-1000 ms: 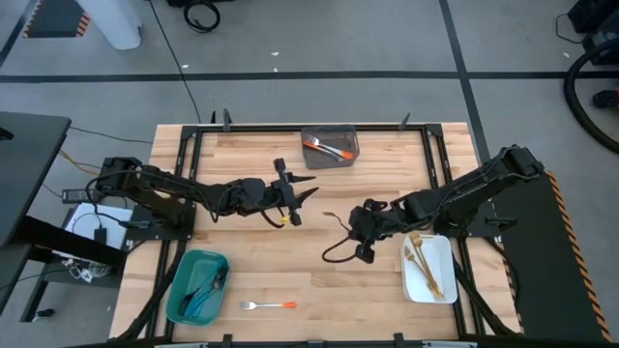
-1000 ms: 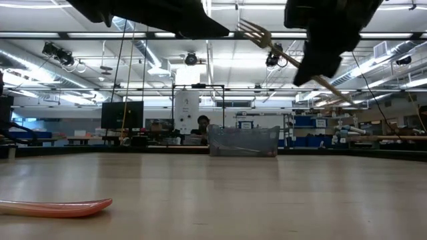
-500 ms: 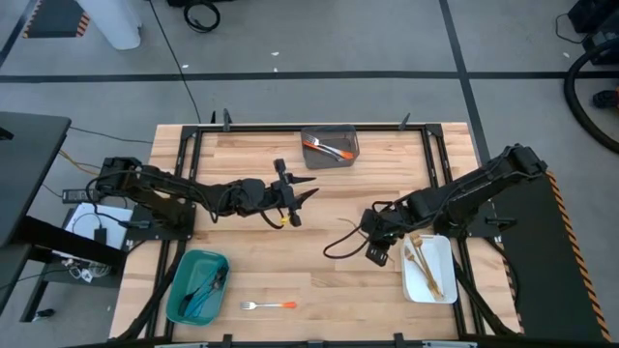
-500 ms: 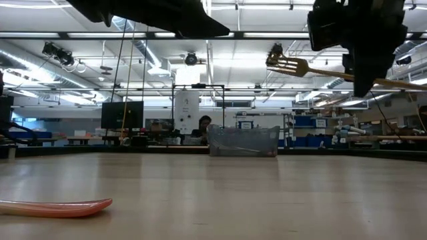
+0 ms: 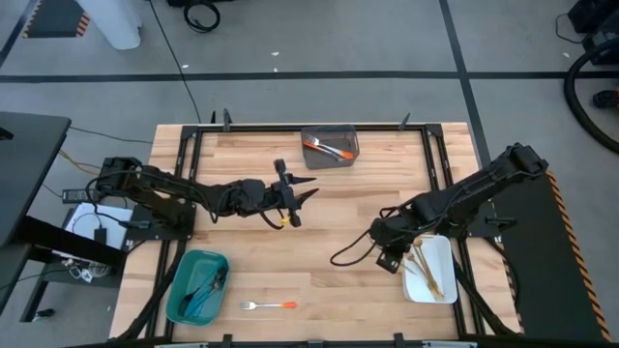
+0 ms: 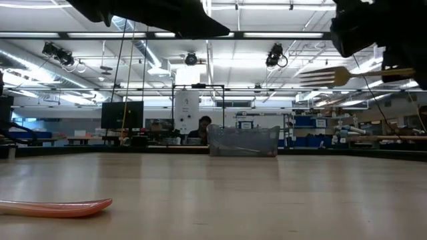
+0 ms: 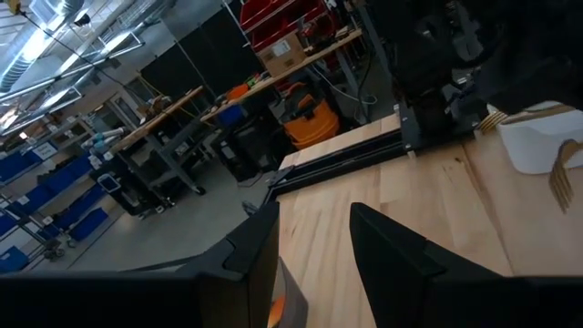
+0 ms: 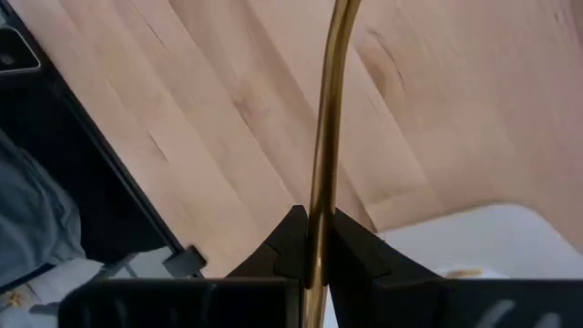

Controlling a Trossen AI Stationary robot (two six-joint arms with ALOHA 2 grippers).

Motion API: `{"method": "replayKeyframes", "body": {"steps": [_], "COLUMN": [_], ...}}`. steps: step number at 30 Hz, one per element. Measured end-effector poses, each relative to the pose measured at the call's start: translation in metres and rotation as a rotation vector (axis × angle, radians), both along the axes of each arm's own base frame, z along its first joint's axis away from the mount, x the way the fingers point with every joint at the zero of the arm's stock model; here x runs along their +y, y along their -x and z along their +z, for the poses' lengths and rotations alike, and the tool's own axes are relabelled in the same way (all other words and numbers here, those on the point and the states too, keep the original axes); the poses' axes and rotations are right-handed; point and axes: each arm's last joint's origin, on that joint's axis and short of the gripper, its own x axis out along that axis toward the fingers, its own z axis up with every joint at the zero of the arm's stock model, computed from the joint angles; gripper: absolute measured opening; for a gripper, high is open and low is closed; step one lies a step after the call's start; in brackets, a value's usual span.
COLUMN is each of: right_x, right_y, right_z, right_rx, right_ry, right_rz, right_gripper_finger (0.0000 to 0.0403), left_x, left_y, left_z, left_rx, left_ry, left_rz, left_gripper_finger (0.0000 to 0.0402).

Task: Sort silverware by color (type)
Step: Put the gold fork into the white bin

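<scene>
A: Status?

B: Right gripper [image 5: 390, 244] is clenched on a gold fork [image 6: 337, 75], carried in the air at the near-left corner of the white bin [image 5: 437, 286]. The wrist view shows the handle pinched between both fingers [image 8: 282, 244], bin edge just beside it.

A: Fork's attitude?

B: Roughly level in the low view, tines pointing away from the gripper.

A: What's already in the bin?

B: Gold pieces [image 5: 424, 263]. So I'd say this is the carry-to-drop step for gold.

A: Left arm?

B: Left gripper [image 5: 295, 199] hangs over mid-table, jaws apart, nothing between them. Waiting.

A: What else is left to sort?

B: One orange fork [image 5: 267, 306] lies on the table near the front edge, just beside the teal bin [image 5: 180, 288]. The grey bin [image 5: 331, 132] at the back holds orange pieces [image 5: 327, 149]; the teal one holds blue ones.

A: Next move?

B: My guess: bring the fork fully over the white bin, lower it, release. The tines must clear the bin wall or it could tip out over the rim.
</scene>
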Motion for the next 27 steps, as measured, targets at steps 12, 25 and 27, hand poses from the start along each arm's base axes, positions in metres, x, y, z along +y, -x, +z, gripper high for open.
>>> {"method": "replayKeyframes", "body": {"steps": [12,25,27], "right_x": [0.015,0.043,0.046], "right_y": [0.041,0.079,0.083], "right_z": [0.021,0.026,0.025], "right_rx": [-0.042,-0.131,-0.111], "right_ry": [0.177,0.315,0.304], "right_rz": [-0.114,-0.187,-0.18], "right_gripper_finger": [0.0035,0.0035,0.0035], "left_x": [0.0,-0.001,0.0], "left_y": [0.0,0.021,0.024], "left_z": [0.0,0.014,0.014], "left_rx": [0.005,0.106,0.118], "left_ry": [-0.008,0.087,0.093], "left_rz": [0.002,-0.205,-0.203], "left_gripper_finger": [0.0144,0.0144,0.0144]}}
